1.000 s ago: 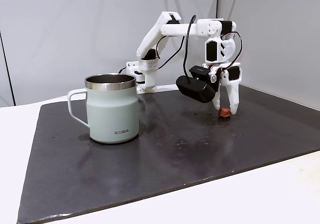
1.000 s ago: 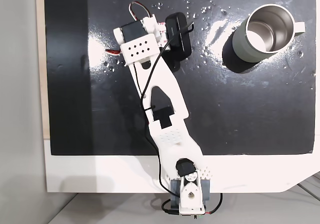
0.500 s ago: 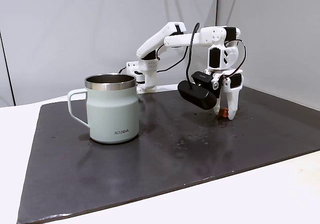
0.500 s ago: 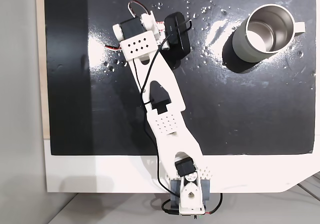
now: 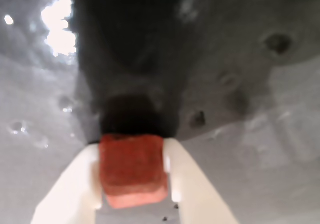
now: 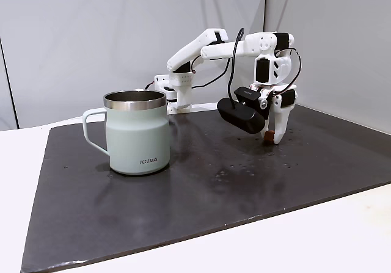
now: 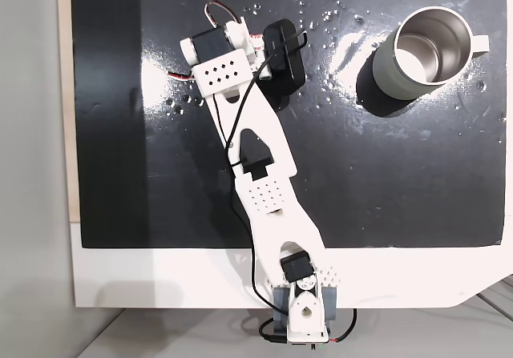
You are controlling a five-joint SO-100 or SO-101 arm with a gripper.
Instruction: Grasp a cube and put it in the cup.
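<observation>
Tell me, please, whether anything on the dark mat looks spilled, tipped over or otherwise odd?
Only some small droplet-like spots on the mat stand out. The cup stands upright on the dark mat, and the cube sits squarely between the hand's fingers. The bright patches on the mat look like glare.

The cup (image 6: 138, 138) has a matt pale body and steel rim; the dark slab (image 6: 244, 181) gleams glossily.

gripper (image 6: 272, 140) closed from straddling onto the cube (image 5: 132, 169), arm barely moved
</observation>
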